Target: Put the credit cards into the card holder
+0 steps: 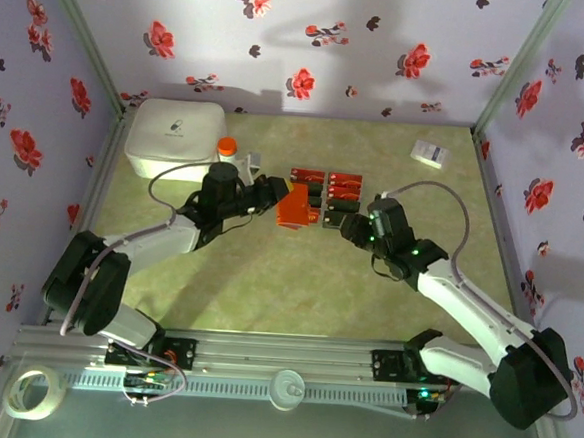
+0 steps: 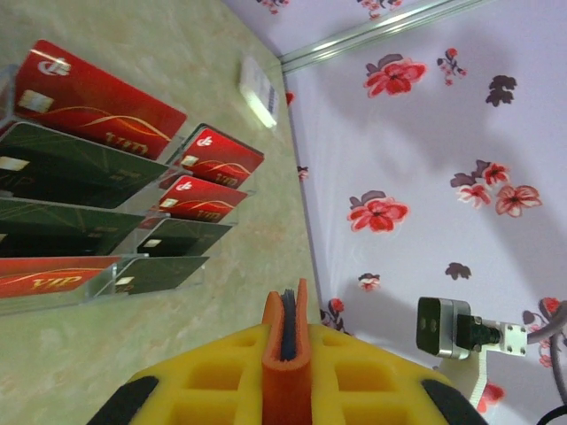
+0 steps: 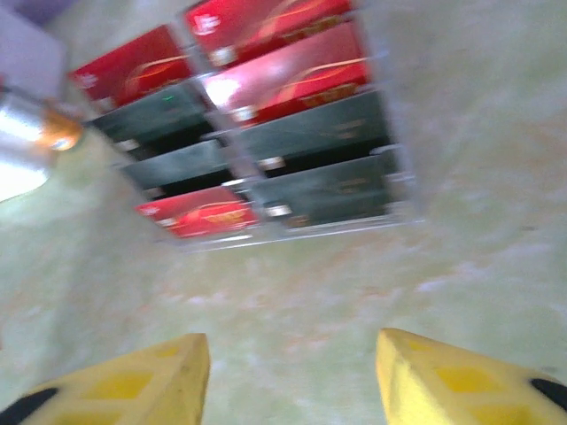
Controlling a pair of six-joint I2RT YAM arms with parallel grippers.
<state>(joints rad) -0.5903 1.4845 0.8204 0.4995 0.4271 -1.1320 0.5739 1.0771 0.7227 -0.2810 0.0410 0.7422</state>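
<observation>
The green worktop (image 1: 297, 290) is closed in by flowered walls, and its biggest load is a white box (image 1: 174, 136) at the far left corner. Near the middle stands a clear rack (image 1: 325, 209) with stepped shelves in two columns, and the credit cards (image 1: 326, 186) lie in it with their long sides going left to right, red ones at the far rows, dark ones nearer, and one more red at the near left. The left hand (image 1: 274, 196) comes from the left and is closed on the card holder (image 1: 295, 211), which it holds just beside the left side of the rack; from the left wrist camera the holder stands on its edge between the yellow fingers, with a thin bluish strip between its two orange-red walls. The right hand (image 3: 292, 381) hangs at the near right of the rack, its fingers apart with nothing between them. A white bottle (image 1: 226, 147) with an orange cap stands beside the box, and a white slip (image 1: 432, 154) lies far right at the back.
</observation>
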